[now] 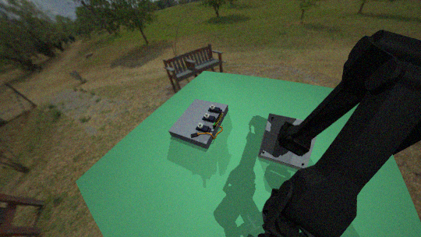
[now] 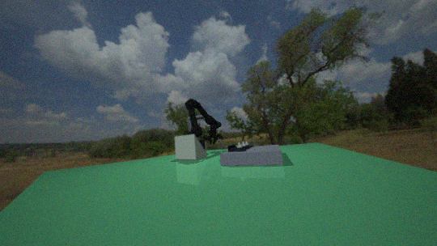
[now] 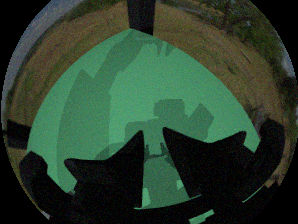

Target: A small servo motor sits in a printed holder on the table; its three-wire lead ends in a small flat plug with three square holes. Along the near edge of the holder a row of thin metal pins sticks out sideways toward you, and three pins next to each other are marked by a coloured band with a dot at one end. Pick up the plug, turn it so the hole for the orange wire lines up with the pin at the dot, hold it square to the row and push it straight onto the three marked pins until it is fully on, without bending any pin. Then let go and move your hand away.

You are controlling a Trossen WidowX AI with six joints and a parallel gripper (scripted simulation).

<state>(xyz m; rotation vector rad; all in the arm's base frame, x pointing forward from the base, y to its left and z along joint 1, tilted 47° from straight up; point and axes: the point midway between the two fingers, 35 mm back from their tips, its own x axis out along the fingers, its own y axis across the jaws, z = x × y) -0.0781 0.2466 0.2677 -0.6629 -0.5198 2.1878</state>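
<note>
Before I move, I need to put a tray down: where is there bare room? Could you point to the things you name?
In the top view, bare table (image 1: pixel 129 179) (image 2: pixel 243 210) (image 3: pixel 145 65) runs from the holder (image 1: pixel 187 117) (image 2: pixel 259 156) to the lower-left corner. Another strip, shadowed, separates holder and arm (image 1: pixel 351 156) (image 2: pixel 192 109). Crowded: around the servos (image 1: pixel 209 117) (image 2: pixel 239 148) and lead (image 1: pixel 221 133), and beneath the arm.

From my station I see a green desk carrying a flat grey holder and, well apart, the arm's base plate.
</note>
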